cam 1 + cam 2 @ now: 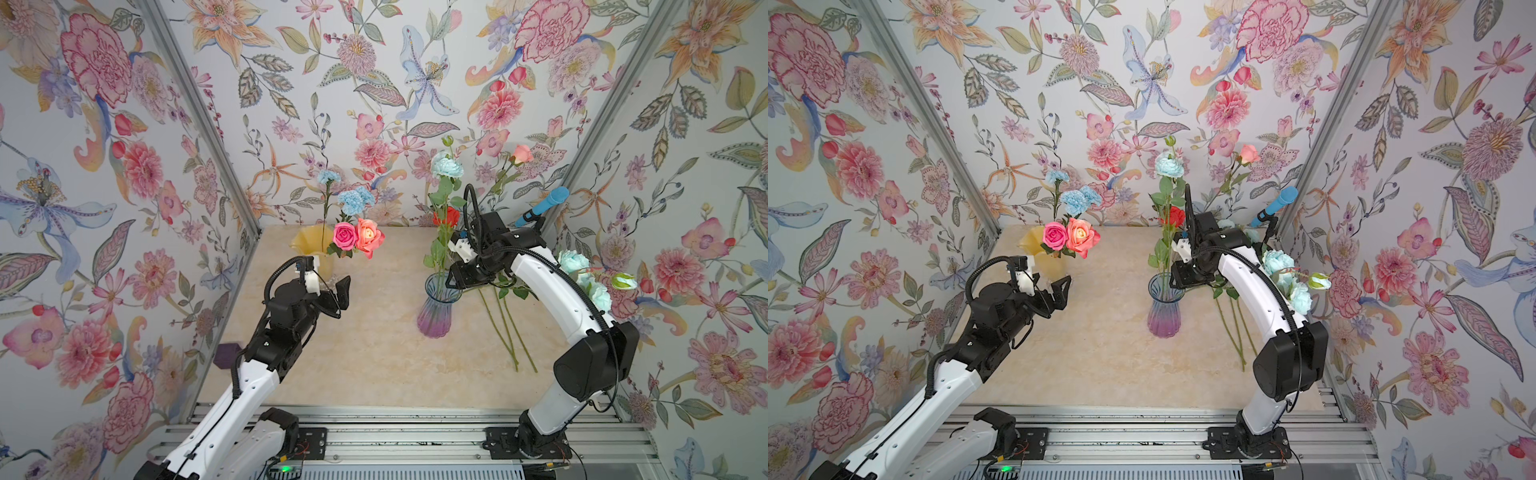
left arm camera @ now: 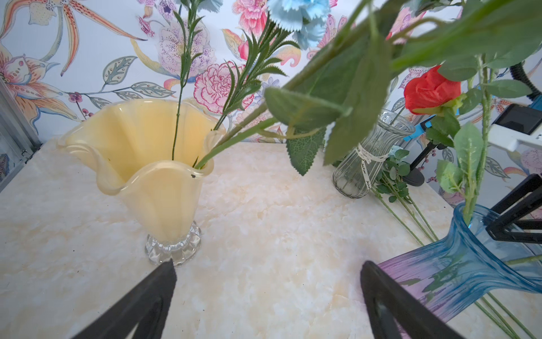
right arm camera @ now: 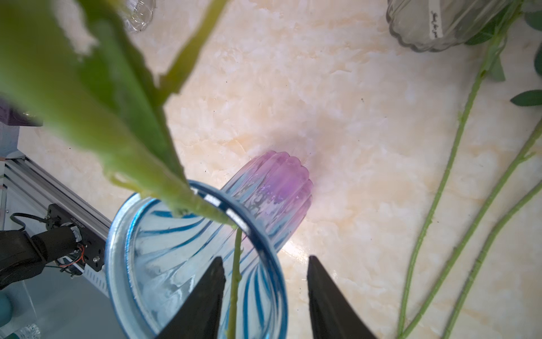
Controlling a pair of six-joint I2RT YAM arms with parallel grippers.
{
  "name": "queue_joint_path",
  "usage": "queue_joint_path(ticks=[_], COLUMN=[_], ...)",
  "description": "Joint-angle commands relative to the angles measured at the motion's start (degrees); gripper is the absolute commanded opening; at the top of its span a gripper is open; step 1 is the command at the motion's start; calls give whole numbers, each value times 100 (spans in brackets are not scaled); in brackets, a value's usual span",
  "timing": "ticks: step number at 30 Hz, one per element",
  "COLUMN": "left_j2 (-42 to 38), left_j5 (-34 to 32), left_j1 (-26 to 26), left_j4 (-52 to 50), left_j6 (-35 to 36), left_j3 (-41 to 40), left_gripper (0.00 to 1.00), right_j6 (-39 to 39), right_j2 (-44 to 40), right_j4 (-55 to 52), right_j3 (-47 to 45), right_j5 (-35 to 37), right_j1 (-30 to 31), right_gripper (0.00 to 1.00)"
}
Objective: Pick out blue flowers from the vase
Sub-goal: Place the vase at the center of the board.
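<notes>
Sky-blue carnations point(image 1: 355, 199) stand in the yellow vase point(image 1: 305, 245) at the back left, beside a pink rose point(image 1: 345, 235) and an orange rose point(image 1: 370, 237). A pale aqua bloom point(image 1: 446, 166) rises on a leafy spray from the blue-purple vase point(image 1: 436, 316), next to a red rose point(image 1: 446, 216). More aqua blooms point(image 1: 598, 295) lie at the right, their stems point(image 1: 507, 332) on the table. My right gripper point(image 3: 265, 259) is open at this vase's rim, a thin green stem point(image 3: 234, 278) between its fingers. My left gripper point(image 2: 268, 265) hangs open and empty between the two vases.
A clear ribbed vase point(image 2: 369, 158) stands at the back right, hidden behind my right arm in both top views. A blue microphone point(image 1: 544, 203) on a black stand leans in the back right corner. A purple block point(image 1: 226, 353) sits by the left wall.
</notes>
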Motion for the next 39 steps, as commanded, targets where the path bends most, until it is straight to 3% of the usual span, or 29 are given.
queue_joint_path(ticks=[1, 7, 20, 27, 39], left_j2=[-113, -203, -534, -463, 847], left_j5=[80, 209, -115, -104, -472], left_j1=[17, -94, -1054, -1500, -2588], left_j4=[170, 263, 748, 1189, 1853], left_j6=[74, 206, 557, 601, 963], left_j3=[-174, -383, -615, -487, 283], left_gripper=[99, 95, 85, 83, 82], right_j6=[114, 368, 843, 1024, 1453], right_j2=[-350, -825, -2215, -3134, -4238], right_j4=[199, 914, 2673, 3369, 4066], right_j3=[88, 182, -235, -1092, -2738], right_j5=[-122, -126, 389, 444, 74], right_j1=[-101, -179, -733, -1040, -1958], right_gripper=[52, 57, 71, 71, 62])
